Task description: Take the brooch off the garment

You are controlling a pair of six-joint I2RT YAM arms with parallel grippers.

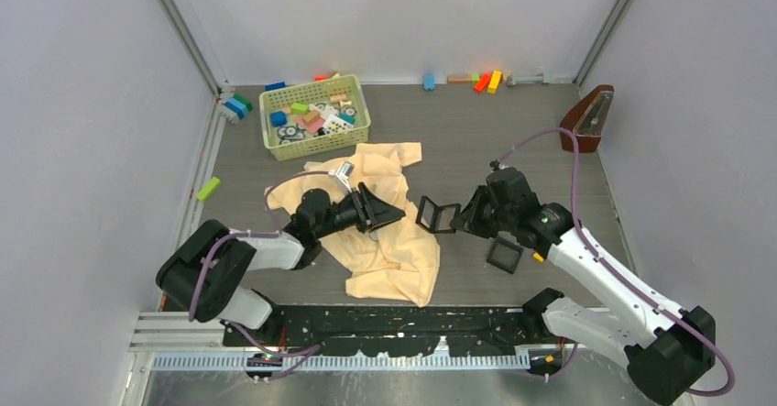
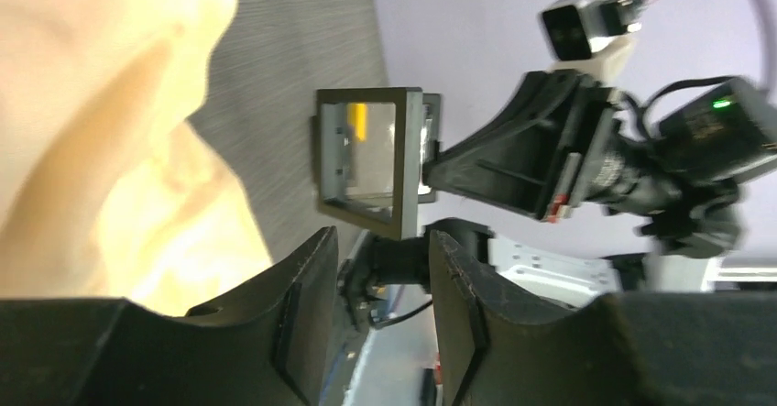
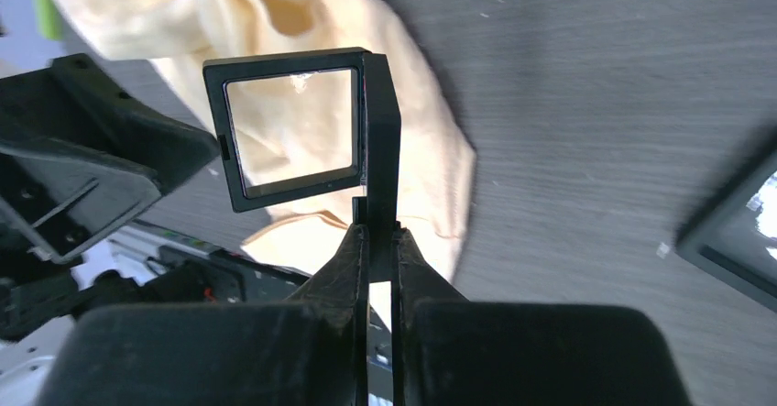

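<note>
The pale yellow garment (image 1: 396,255) lies crumpled on the table in the middle; it also shows in the left wrist view (image 2: 92,149) and the right wrist view (image 3: 302,3). A tiny silvery glint, likely the brooch (image 1: 345,169), sits near the garment's middle, beside my left gripper. My left gripper (image 1: 389,213) (image 2: 380,241) is open and empty over the garment's right edge. My right gripper (image 1: 460,220) (image 3: 377,232) is shut on the edge of an open black square tray (image 1: 438,214) (image 3: 377,104) and holds it upright, facing the left gripper. It also shows in the left wrist view (image 2: 410,149).
A second black square tray (image 1: 504,255) (image 3: 733,232) lies flat by the right arm. A green basket (image 1: 271,131) of blocks stands at the back left, a brown metronome (image 1: 587,119) at the back right. Loose blocks (image 1: 486,81) line the back wall; a green block (image 1: 208,188) lies at the left.
</note>
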